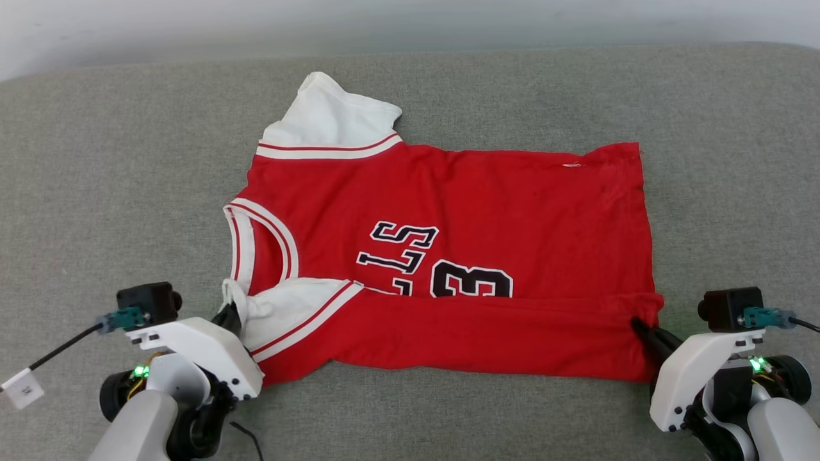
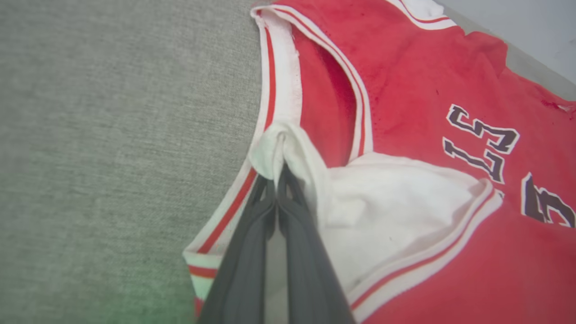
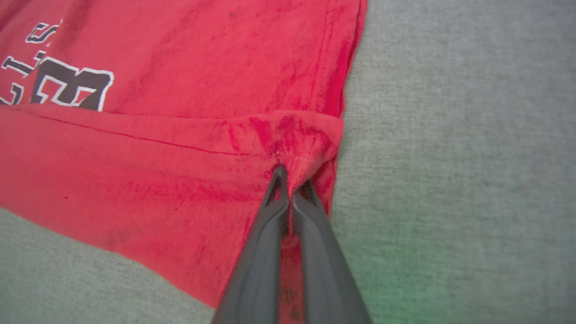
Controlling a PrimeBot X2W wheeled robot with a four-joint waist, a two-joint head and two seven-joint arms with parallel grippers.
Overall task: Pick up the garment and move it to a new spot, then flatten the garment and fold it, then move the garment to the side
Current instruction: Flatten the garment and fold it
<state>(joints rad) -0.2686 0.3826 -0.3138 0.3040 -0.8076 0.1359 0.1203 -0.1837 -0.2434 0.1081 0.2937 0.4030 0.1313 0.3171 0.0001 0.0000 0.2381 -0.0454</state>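
Your left gripper point(image 1: 230, 317) has its two dark fingers point(image 2: 252, 234) pressed tight together, and they pinch a bunch of the white sleeve point(image 1: 288, 307) right beside the striped collar point(image 1: 256, 243). Your right gripper point(image 1: 640, 326) is closed tight too, and it pinches the red bottom corner of the shirt point(image 1: 480, 192), where the cloth puckers at the tips. The shirt lies sideways in front of you, with the collar on your left and the bottom edge on your right. Its near side is folded up over the front, so the fold covers the lower part of the black number point(image 1: 471, 282) and some of the letters point(image 1: 400, 246). The other white sleeve point(image 1: 333, 118) sticks out at the far side and lies flat. Under the shirt is a soft grey cover point(image 1: 96, 160) with a rough woven look, and it spreads out wide on every side of the shirt. At the back its edge curves down and meets a plain pale wall point(image 1: 384, 25). A small green light point(image 1: 138, 371) glows on each wrist, and it makes a faint green patch on the grey cover near each gripper. A black cable point(image 1: 64, 346) with a white tag hangs off your left wrist.
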